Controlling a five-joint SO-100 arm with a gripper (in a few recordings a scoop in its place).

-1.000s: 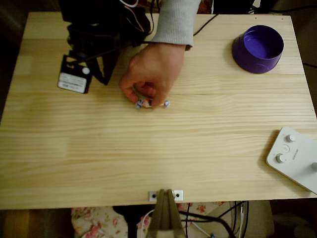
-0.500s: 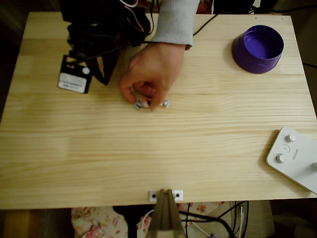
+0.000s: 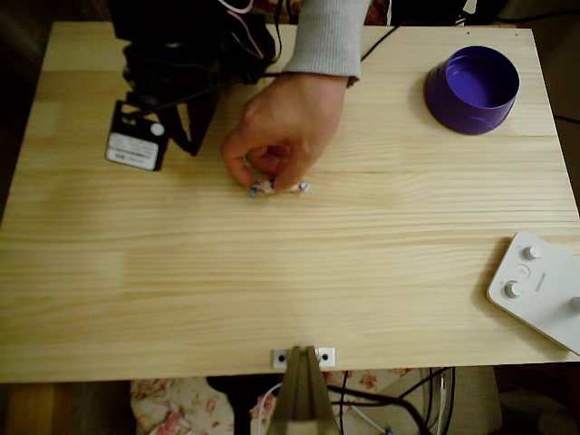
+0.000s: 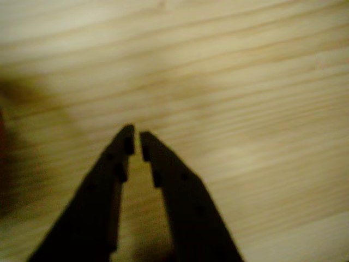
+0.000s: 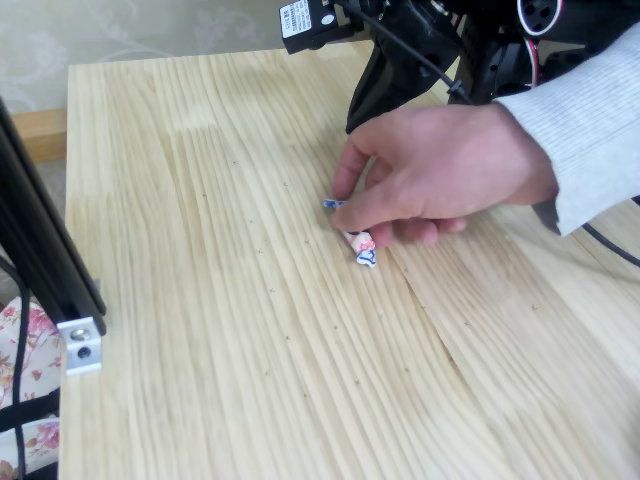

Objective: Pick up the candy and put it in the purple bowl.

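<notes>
Wooden bench (image 3: 290,272) holds the candy (image 5: 361,246) under a person's hand (image 3: 285,127). Purple bowl (image 3: 472,89) sits far away. Claw (image 4: 136,141) nearly closed, empty.

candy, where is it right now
The candy lies mid-table in the overhead view under a person's hand, well left of the purple bowl.
</notes>
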